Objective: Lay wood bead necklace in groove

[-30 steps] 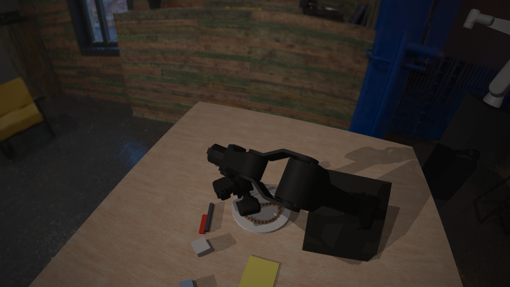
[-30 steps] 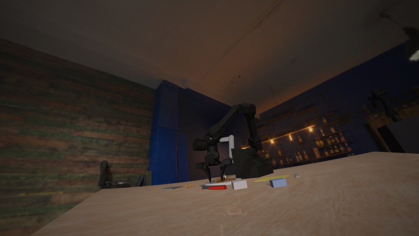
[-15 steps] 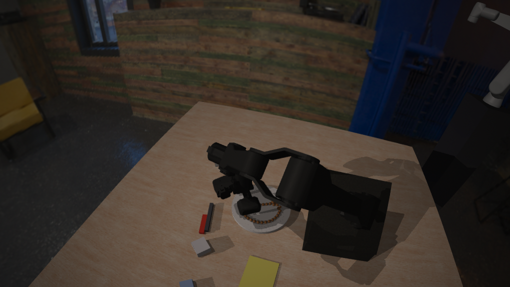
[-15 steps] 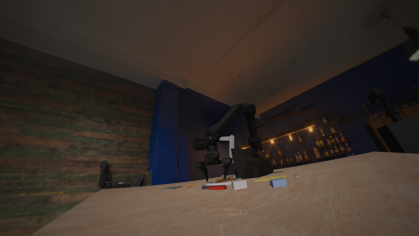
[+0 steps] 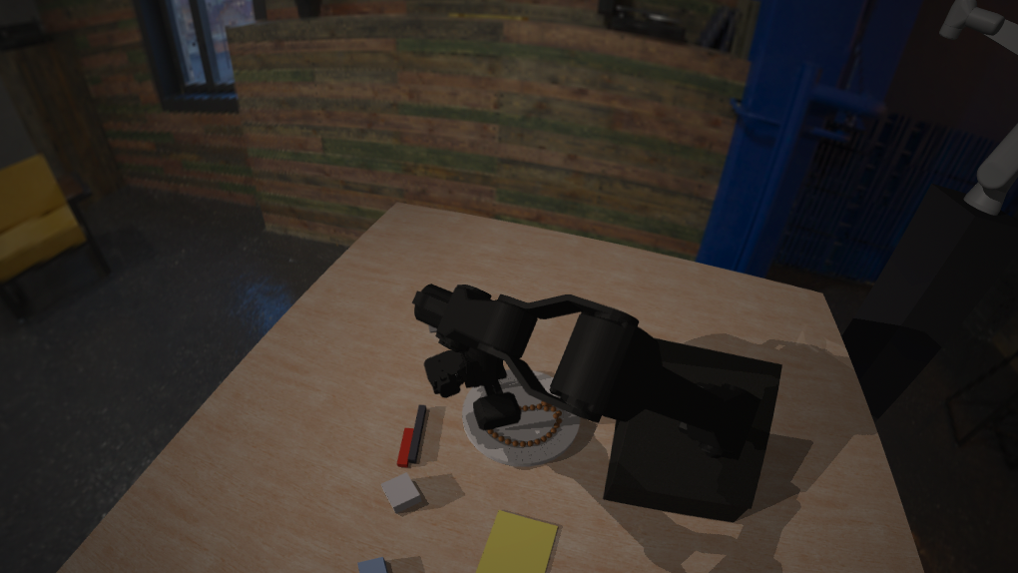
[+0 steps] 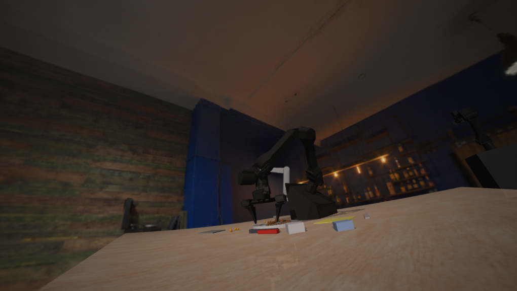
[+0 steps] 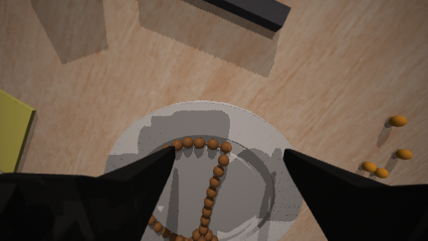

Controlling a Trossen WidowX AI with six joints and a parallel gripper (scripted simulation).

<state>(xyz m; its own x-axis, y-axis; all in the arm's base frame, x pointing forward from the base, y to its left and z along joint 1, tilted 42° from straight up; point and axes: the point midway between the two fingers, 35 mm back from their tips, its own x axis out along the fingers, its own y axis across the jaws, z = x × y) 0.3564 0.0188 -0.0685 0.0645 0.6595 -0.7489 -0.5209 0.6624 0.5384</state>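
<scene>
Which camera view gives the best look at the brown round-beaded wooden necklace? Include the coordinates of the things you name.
The wrist view: it shows individual beads of the brown wooden necklace (image 5: pixel 527 443) (image 6: pixel 283 221) (image 7: pixel 208 202) close up, though black fingers and the frame edge cut some off. The top view shows much of the loop, partly hidden; the exterior shows a low, distant cluster.

One red block (image 5: pixel 404 447) (image 6: pixel 268 231), one yellow sheet (image 5: pixel 518 543) (image 6: pixel 334 219) (image 7: pixel 13 132), four loose orange beads (image 7: pixel 398 121).

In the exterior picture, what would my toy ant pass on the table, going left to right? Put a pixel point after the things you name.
Flat grey piece (image 6: pixel 211 231) → orange beads (image 6: pixel 230 230) (image 7: pixel 398 121) → red block (image 5: pixel 404 447) (image 6: pixel 268 231) → white block (image 5: pixel 400 490) (image 6: pixel 295 227) → blue block (image 5: pixel 372 566) (image 6: pixel 343 226) → tiny grey block (image 6: pixel 366 216).
</scene>
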